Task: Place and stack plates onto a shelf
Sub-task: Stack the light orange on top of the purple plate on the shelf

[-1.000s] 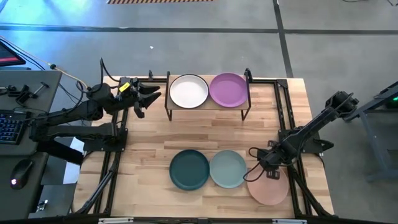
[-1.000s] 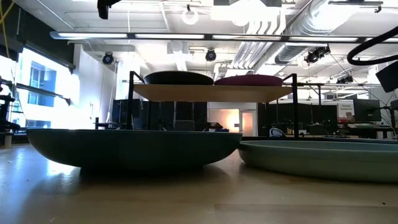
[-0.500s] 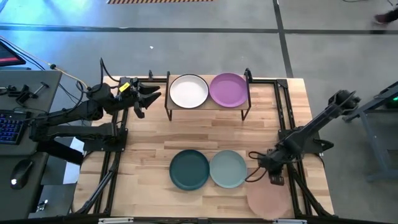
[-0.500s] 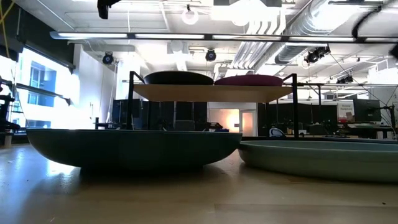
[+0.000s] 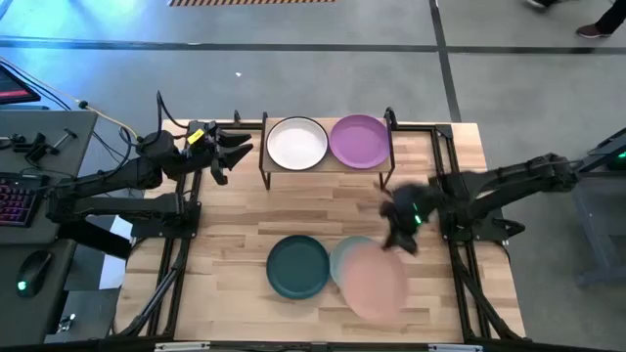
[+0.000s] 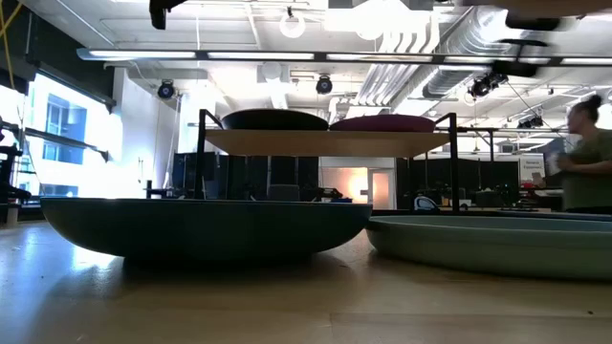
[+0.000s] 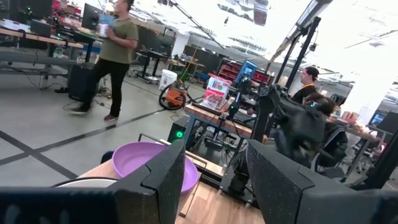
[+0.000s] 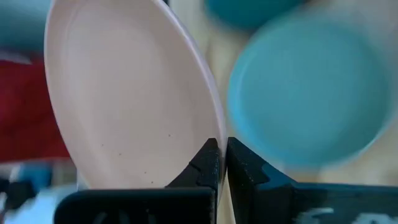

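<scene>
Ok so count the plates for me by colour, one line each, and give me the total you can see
Cream-white plate, on the shelf: 1
Purple plate, on the shelf: 1
Dark teal plate, on the table: 1
Pale blue-green plate, on the table: 1
Pink plate, held in the right hand: 1
Total: 5 plates

Wooden surface (image 5: pixel 245 215) carrying shelf (image 5: pixel 328 166) at far edge, with cream-white plate (image 5: pixel 296 143) and purple plate (image 5: pixel 359 141); dark teal plate (image 5: pixel 296 266) and pale blue-green plate (image 5: pixel 344 258) near front edge.
</scene>
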